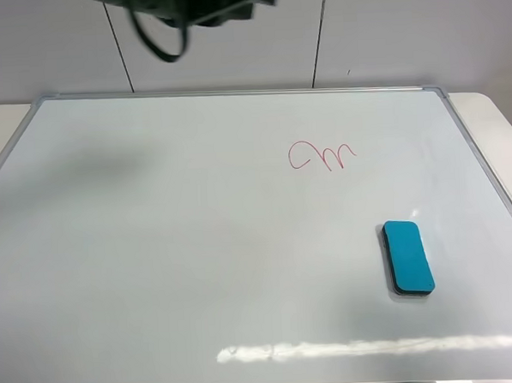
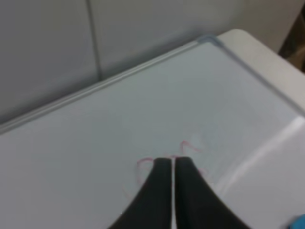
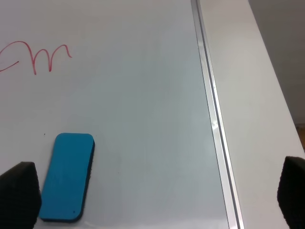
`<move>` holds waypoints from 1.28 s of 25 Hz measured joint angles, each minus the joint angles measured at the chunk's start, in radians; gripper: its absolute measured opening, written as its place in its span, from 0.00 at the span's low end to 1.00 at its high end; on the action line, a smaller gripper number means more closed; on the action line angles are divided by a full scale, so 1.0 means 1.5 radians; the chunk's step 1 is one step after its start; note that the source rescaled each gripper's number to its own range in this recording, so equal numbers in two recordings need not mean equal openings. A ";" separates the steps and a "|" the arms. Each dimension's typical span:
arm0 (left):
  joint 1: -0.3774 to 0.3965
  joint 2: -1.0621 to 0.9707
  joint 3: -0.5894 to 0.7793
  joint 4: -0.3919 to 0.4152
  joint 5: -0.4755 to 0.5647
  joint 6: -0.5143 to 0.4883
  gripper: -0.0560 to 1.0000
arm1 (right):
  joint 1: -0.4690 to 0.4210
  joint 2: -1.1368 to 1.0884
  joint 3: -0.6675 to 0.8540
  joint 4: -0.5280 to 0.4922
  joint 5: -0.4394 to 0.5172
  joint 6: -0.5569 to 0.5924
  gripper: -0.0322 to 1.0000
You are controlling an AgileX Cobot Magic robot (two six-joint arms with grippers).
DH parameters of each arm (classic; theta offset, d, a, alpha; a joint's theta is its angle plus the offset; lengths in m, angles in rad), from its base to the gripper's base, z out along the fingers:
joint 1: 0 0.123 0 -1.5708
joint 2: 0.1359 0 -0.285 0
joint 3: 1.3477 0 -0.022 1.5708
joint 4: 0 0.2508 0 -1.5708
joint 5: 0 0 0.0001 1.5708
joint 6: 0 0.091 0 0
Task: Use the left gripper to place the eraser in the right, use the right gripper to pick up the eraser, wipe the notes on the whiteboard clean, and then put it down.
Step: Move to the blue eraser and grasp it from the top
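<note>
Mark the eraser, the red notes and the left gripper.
eraser [image 1: 407, 256], exterior high view, middle of its teal top.
notes [image 1: 325, 158], exterior high view, where loop meets the m.
left gripper [image 2: 173, 164], left wrist view, midway between its fingertips.

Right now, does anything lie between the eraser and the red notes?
Nothing: only bare whiteboard separates the eraser from the notes. Both the exterior high and right wrist views show this.

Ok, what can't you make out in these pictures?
- Notes, left wrist view: blurred, middle hidden behind the shut left gripper.
- Eraser, same view: only a teal sliver, cut off by the frame edge.
- Right gripper, right wrist view: only two finger corners show; rest cut off by the edge.
- Arm, high view: dark, blurred, cut off by the top edge; its gripper is unseen.
</note>
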 joint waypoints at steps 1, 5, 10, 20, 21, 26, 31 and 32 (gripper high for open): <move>0.026 -0.042 0.032 0.012 0.001 0.000 0.06 | 0.000 0.000 0.000 0.000 0.000 0.000 1.00; 0.132 -0.206 0.144 0.042 0.010 0.002 0.06 | 0.000 0.000 0.000 0.000 0.000 0.000 1.00; 0.275 -0.406 0.247 0.055 0.022 0.008 0.21 | 0.000 0.000 0.000 0.000 0.000 0.000 1.00; 0.378 -0.760 0.314 0.050 0.319 0.041 0.99 | 0.000 0.000 0.000 0.000 0.000 0.000 1.00; 0.378 -0.787 0.314 0.049 0.359 0.041 0.99 | 0.000 0.000 0.000 0.000 0.000 0.000 1.00; 0.378 -0.893 0.315 0.030 0.518 0.043 0.99 | 0.000 0.000 0.000 0.000 0.000 0.000 1.00; 0.378 -0.963 0.356 0.012 0.582 0.046 0.99 | 0.000 0.000 0.000 0.000 0.000 0.000 1.00; 0.378 -0.963 0.365 0.004 0.600 0.046 0.99 | 0.000 0.000 0.000 0.000 0.000 0.000 1.00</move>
